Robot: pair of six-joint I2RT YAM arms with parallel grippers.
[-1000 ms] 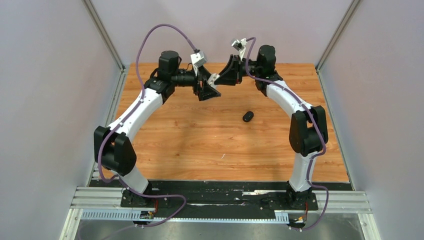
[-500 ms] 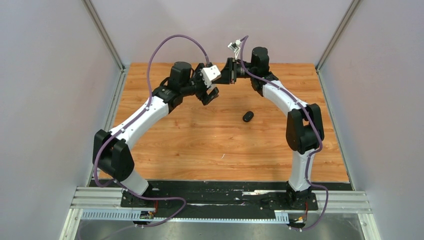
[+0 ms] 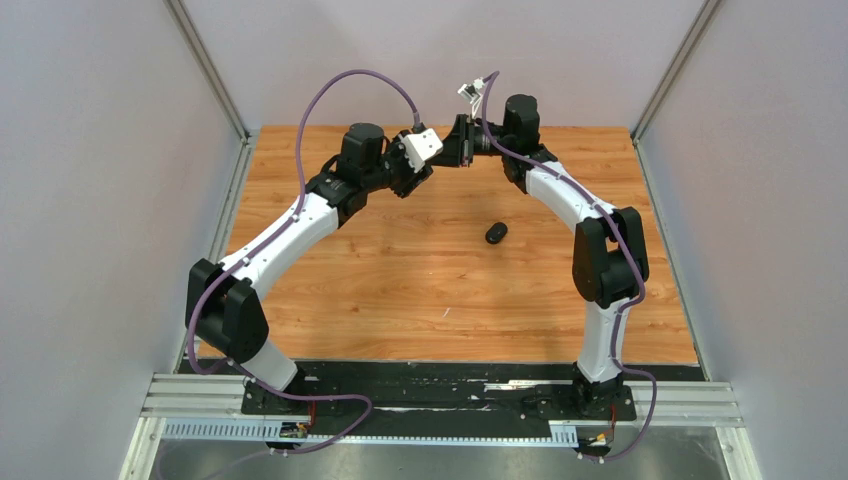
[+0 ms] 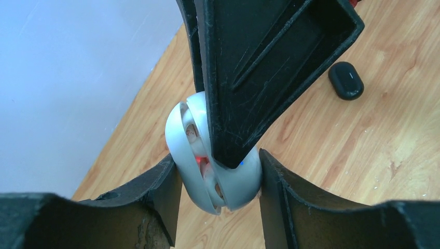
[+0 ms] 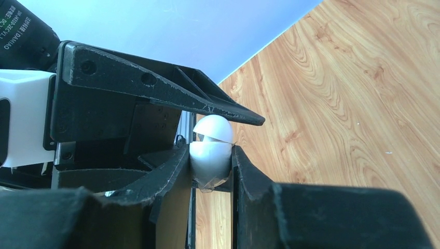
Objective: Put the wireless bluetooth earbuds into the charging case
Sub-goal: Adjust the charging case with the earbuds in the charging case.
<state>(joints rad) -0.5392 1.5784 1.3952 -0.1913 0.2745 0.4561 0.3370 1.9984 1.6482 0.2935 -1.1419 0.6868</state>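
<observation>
Left wrist view: the left gripper pinches the white case between both fingers; its lid stands ajar, and a white bud sits inside beside a red glow; a black case lies on the table, well apart. Right wrist view: the right gripper is clamped on the same white case from the opposite side; the two hold it in the air above the table's far end.

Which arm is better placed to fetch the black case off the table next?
Right, probably: the black case lies on its side; left fingers and right fingers both clamp the white case.
</observation>
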